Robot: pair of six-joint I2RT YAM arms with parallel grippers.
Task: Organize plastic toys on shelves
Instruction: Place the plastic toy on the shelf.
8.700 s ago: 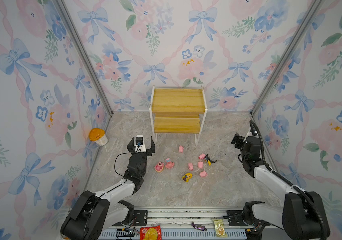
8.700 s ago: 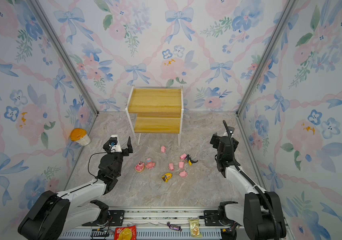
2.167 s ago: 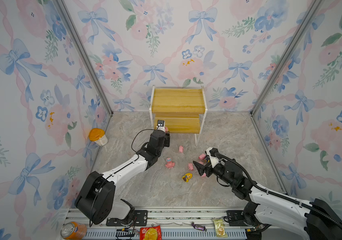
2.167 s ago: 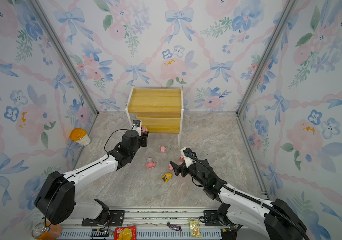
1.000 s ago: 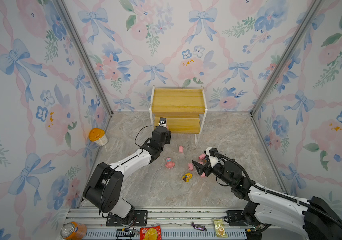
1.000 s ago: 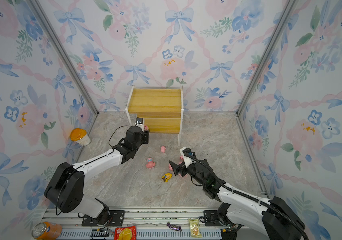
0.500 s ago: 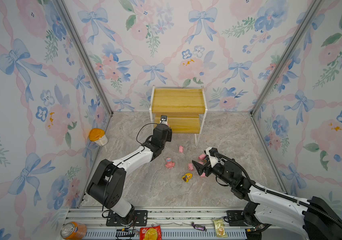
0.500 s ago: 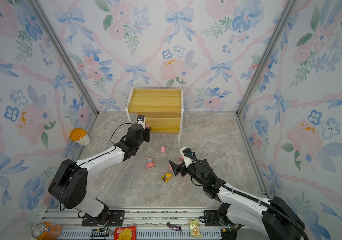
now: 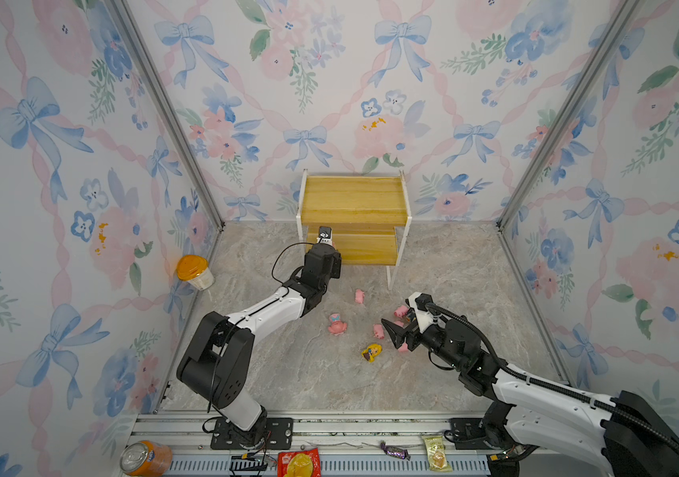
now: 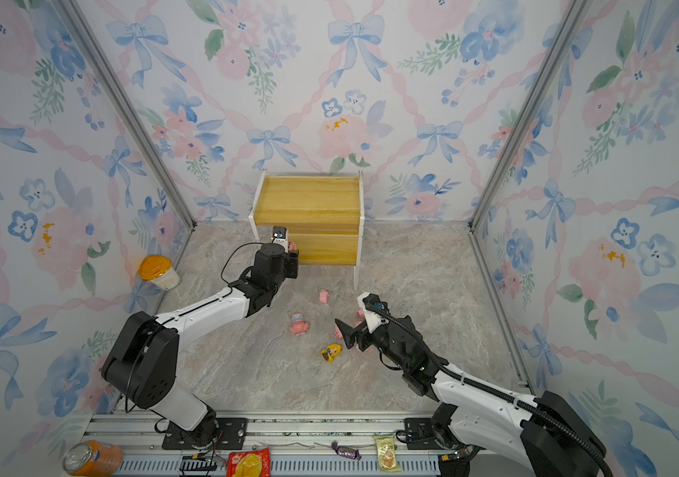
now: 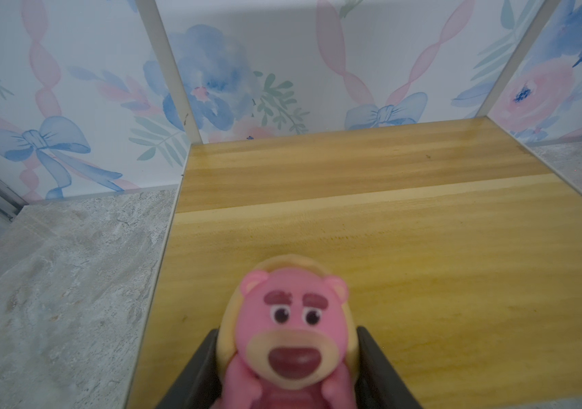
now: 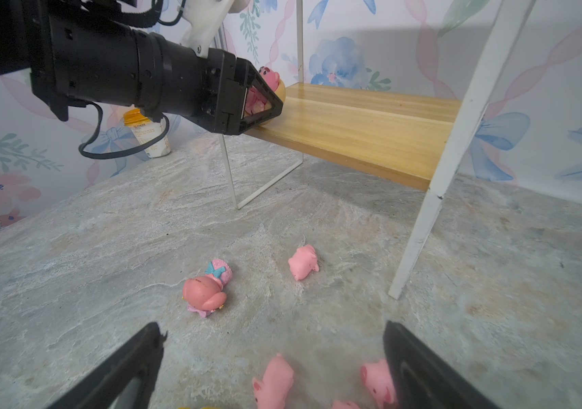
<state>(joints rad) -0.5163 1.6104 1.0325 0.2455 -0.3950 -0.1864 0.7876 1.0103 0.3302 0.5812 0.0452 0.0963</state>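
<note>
The shelves (image 9: pixel 354 198) (image 10: pixel 309 202) are a two-tier rack of yellowish boards on a white frame, standing against the back wall. My left gripper (image 10: pixel 290 250) (image 11: pixel 291 354) is opening around a pink figurine with a yellowish round base (image 11: pixel 291 336) (image 12: pixel 270 78), at the left front corner of the lower board (image 12: pixel 353 120). My right gripper (image 9: pixel 402 326) (image 12: pixel 273 331) stands open low over the floor, with small pink pigs (image 12: pixel 273 382) below its fingers (image 12: pixel 406 354). Loose on the floor are a pig (image 9: pixel 359 296), a pink blue-hatted figure (image 9: pixel 337 324) and a yellow-haired doll (image 9: pixel 372 352).
An orange-lidded cup (image 9: pixel 194 271) stands by the left wall. An orange can (image 9: pixel 145 456), snack packets (image 9: pixel 298 462) and a wrapped candy (image 9: pixel 395 450) lie on the front rail. The rack's white legs (image 12: pixel 424 212) stand near the loose toys.
My left arm has stretched a little further back, bringing the pink figurine up to the lower board's corner. My right arm has moved in from the right, open over the pigs.
</note>
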